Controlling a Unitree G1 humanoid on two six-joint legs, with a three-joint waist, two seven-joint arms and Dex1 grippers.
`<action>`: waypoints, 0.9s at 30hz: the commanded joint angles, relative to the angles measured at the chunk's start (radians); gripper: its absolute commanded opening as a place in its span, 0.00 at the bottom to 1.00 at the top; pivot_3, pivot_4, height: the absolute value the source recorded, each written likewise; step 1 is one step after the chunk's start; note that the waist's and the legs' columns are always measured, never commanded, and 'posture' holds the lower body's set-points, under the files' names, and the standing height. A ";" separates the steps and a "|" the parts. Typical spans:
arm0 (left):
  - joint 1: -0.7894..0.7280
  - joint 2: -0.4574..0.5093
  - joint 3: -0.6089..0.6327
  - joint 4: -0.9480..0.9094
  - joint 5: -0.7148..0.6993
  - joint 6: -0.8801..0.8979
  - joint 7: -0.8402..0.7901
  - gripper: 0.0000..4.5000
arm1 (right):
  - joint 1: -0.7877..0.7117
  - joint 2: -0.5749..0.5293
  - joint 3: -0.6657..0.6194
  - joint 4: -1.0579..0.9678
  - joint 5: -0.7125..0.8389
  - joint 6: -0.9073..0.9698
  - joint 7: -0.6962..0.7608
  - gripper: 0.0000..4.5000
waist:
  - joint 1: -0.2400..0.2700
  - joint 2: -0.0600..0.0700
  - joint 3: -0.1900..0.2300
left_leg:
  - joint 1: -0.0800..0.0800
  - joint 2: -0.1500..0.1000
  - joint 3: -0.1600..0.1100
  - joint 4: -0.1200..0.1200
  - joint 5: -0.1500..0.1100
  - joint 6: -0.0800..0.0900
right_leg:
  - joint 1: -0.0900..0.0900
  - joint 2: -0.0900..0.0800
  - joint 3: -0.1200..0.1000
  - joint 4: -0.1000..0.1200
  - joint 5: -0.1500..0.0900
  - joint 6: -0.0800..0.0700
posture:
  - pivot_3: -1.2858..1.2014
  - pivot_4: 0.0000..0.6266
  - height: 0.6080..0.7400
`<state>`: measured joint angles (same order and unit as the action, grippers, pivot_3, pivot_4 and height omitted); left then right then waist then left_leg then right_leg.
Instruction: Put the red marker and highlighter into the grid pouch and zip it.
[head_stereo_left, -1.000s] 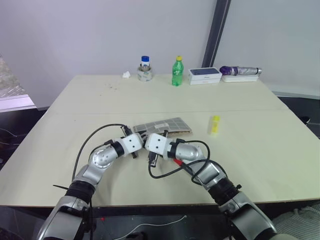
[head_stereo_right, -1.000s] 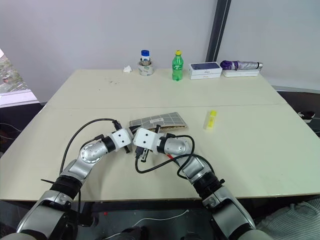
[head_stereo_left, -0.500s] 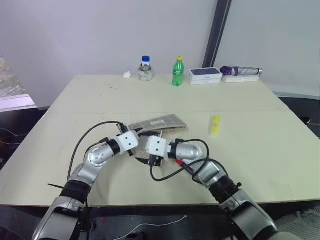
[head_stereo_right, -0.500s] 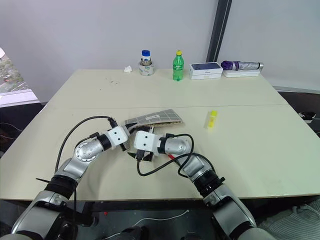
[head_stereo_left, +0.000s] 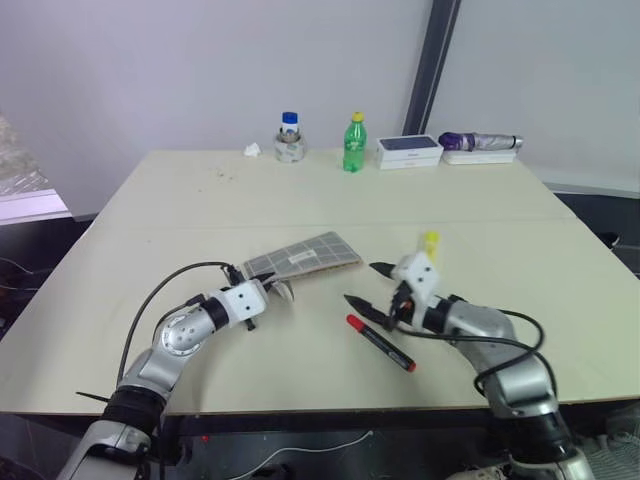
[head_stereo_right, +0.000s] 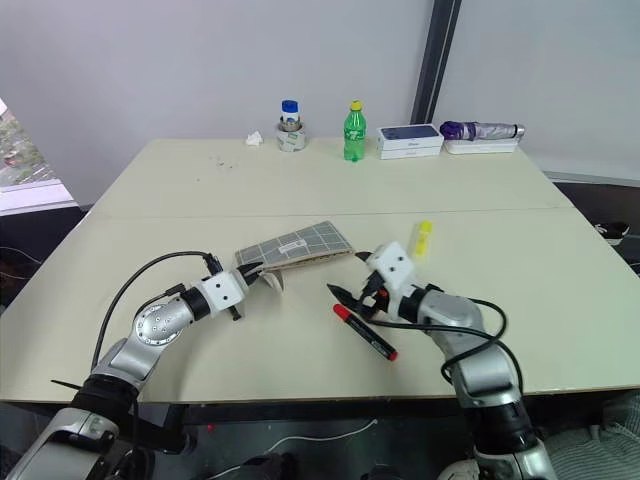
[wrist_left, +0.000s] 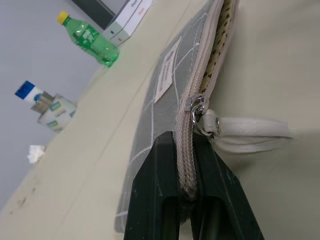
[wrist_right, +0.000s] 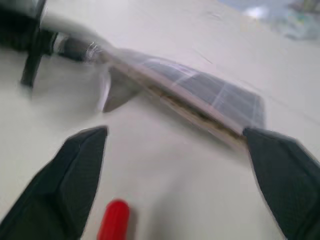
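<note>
- Left pincer (head_stereo_left: 268, 291): clamped shut on the zipper-end corner of the grid pouch, the zip tape pinched between its two black fingers (wrist_left: 155, 200).
- Grid pouch (head_stereo_left: 303, 256): grey fabric with white grid and small white label, lying on the desk (head_stereo_left: 200, 200) between the two arms, its near corner lifted by the left pincer. Zip stood open along most of its length, tan lining showing; the pull and its pale strap hung just beside the held end. Judged soft, light and floppy; likely to sag unless the mouth is kept taut at a corner.
- Red marker (head_stereo_left: 381, 343): black barrel, red cap and red end, lying flat on the desk just in front of the right pincer, untouched. Judged light, stiff, smooth and prone to roll; best taken across mid-barrel.
- Right pincer (head_stereo_left: 364, 285): spread wide, holding nothing, aimed toward the pouch with the marker's red cap (wrist_right: 114, 220) below it.
- Highlighter (head_stereo_right: 423, 238): short, yellow, on the desk just beyond the right arm, apart from the pouch. Judged light and rigid; a grip across its stubby body would suit.
</note>
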<state>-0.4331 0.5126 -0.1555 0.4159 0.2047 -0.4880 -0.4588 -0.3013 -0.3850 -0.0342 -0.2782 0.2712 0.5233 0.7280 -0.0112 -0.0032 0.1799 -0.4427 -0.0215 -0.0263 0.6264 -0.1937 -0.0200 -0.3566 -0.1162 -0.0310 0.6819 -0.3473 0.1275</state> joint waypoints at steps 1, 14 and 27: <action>0.011 0.017 0.030 -0.041 -0.033 -0.007 -0.012 0.00 | 0.036 0.017 -0.098 -0.100 0.118 0.068 -0.049 0.99 | 0.001 0.000 0.000 | 0.000 0.000 0.000 0.000 0.000 0.000 | 0.000 0.000 0.000 0.000 0.000 0.000 | 0.52 0.24 1.00; -0.017 -0.004 0.014 -0.027 -0.020 0.005 -0.018 0.00 | -0.179 0.054 -0.119 0.310 -0.209 -0.016 -0.568 0.99 | -0.002 0.000 0.000 | 0.000 -0.002 0.000 0.000 0.000 0.000 | -0.001 0.000 0.000 0.001 0.000 0.000 | 0.52 0.24 1.00; -0.038 -0.027 0.020 -0.050 -0.017 0.032 -0.006 0.00 | -0.366 0.119 -0.180 0.701 -0.163 -0.011 -0.689 0.88 | -0.004 0.000 0.000 | 0.000 -0.002 0.001 0.000 0.000 0.000 | -0.001 0.000 0.001 0.001 0.000 0.000 | 0.52 0.24 1.00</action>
<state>-0.4631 0.4854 -0.1457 0.4068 0.1880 -0.4583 -0.4755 -0.6513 -0.2672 -0.2032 0.4112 0.1004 0.5112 0.0461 -0.0148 -0.0031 0.1799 -0.4428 -0.0230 -0.0252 0.6261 -0.1935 -0.0197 -0.3576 -0.1164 -0.0304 0.6829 -0.3473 0.1275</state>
